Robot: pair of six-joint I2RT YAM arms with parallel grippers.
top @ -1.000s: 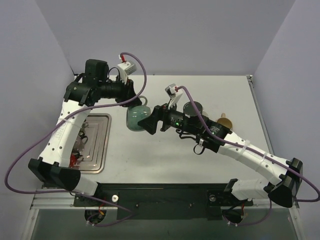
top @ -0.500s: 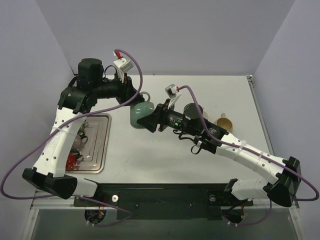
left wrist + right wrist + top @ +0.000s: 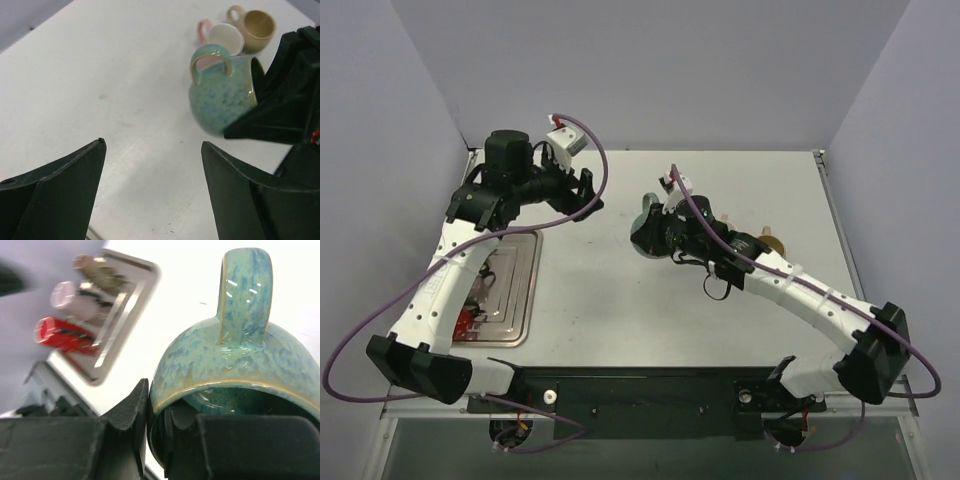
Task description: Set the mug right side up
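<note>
The mug (image 3: 643, 226) is speckled green with a loop handle (image 3: 245, 290). My right gripper (image 3: 159, 400) is shut on its rim, one finger inside the mouth and one outside. In the left wrist view the mug (image 3: 222, 95) is tipped sideways, handle uppermost and mouth turned toward the right gripper's dark fingers (image 3: 272, 120). My left gripper (image 3: 152, 142) stands open with only bare table between its fingers. In the top view the left gripper (image 3: 582, 195) is well left of the mug, not touching it. The right gripper (image 3: 656, 236) is at the table's middle.
A pink mug (image 3: 224, 37) and a tan mug (image 3: 257, 22) stand upright behind the green one; the tan mug (image 3: 770, 243) shows beside the right arm. A metal tray (image 3: 520, 290) on the left holds a red can (image 3: 57, 335) and other small items.
My left gripper opened, let go of the mug and stayed about where it was. My right gripper shut on the mug's rim, turned, and carried it to the right.
</note>
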